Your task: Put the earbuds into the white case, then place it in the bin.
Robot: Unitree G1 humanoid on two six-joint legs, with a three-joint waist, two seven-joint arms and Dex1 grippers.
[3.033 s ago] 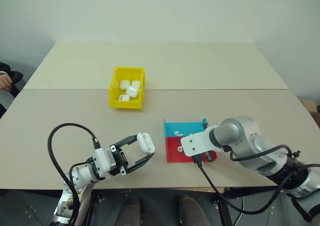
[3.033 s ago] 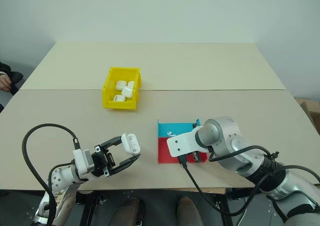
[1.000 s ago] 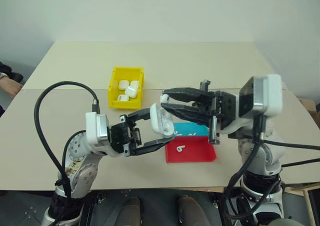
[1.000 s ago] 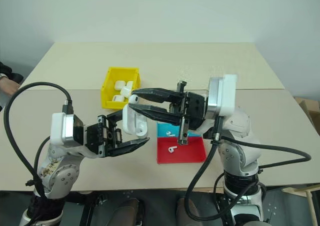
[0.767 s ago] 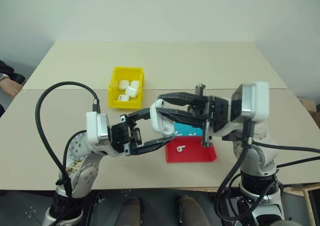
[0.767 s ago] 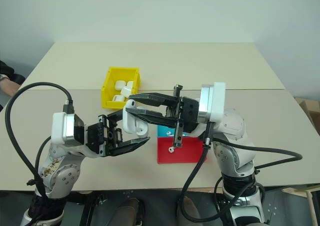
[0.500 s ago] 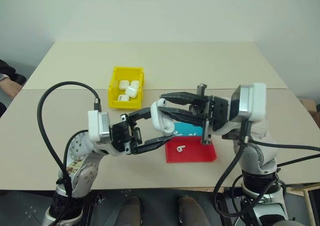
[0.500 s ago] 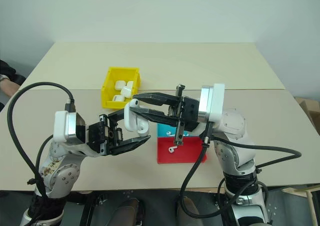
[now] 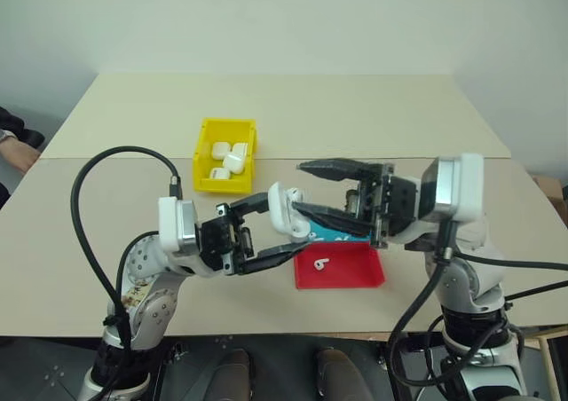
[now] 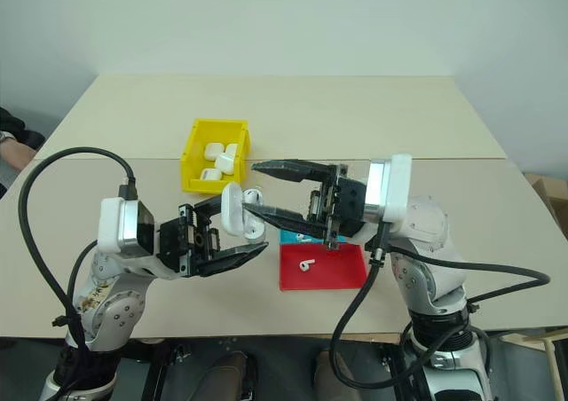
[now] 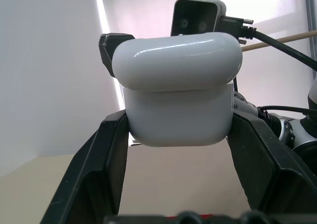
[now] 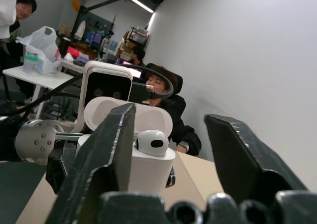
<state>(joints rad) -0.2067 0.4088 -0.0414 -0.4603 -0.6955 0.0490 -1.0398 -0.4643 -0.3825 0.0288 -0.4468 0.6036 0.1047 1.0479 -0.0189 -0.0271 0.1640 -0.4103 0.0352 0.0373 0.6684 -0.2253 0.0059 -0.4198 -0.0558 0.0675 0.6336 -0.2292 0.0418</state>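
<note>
Open case held up above the bench, one earbud seated

My left gripper (image 9: pixel 282 234) clamps the white case (image 9: pixel 286 213), lid open, an earbud (image 12: pixel 151 142) in it. Behind, the yellow bin (image 9: pixel 224 155) holds several white cases. My right gripper (image 9: pixel 312 188) hangs spread wide and empty beside the case. Below it, the red tray (image 9: pixel 351 271) holds another earbud (image 9: pixel 320 263), touching the blue tray (image 9: pixel 335 234). The bench (image 9: pixel 373 117) beyond lies bare.

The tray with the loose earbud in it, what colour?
Red tray, holding one white earbud; clearest in the left eye view.
</note>
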